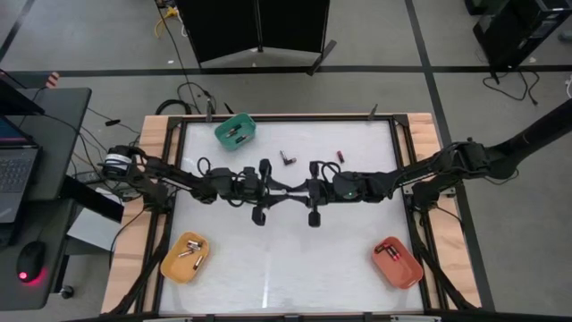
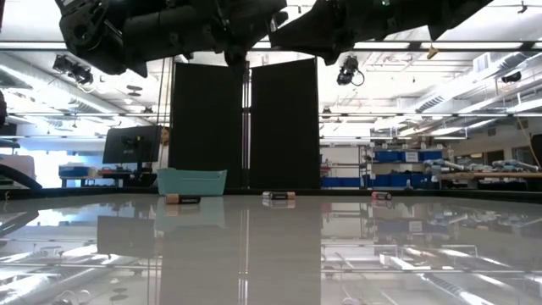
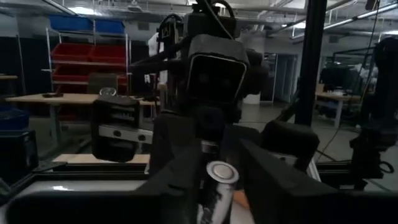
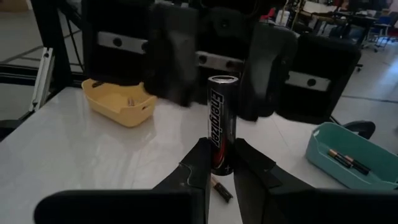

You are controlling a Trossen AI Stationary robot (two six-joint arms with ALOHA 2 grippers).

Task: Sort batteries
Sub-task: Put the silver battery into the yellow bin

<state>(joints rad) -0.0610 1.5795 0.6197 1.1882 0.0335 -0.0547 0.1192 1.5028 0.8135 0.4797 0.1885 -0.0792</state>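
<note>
Mid-table, above the surface, your right gripper (image 4: 217, 171) is pinching a battery (image 4: 222, 121) upright by its lower end. Your left gripper (image 3: 214, 180) faces it, fingers either side of the battery's other end; I cannot tell if they grip. The battery looks rigid, smooth and slippery: clamp squarely across the barrel.

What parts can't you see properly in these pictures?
- High view: the battery the right claw holds shows only as a small pale dot between the fingers.
- Left wrist view: the battery's label is cut off by the picture's bottom edge.
- High view: batteries in the orange bin and red bin are too small to count.
</note>
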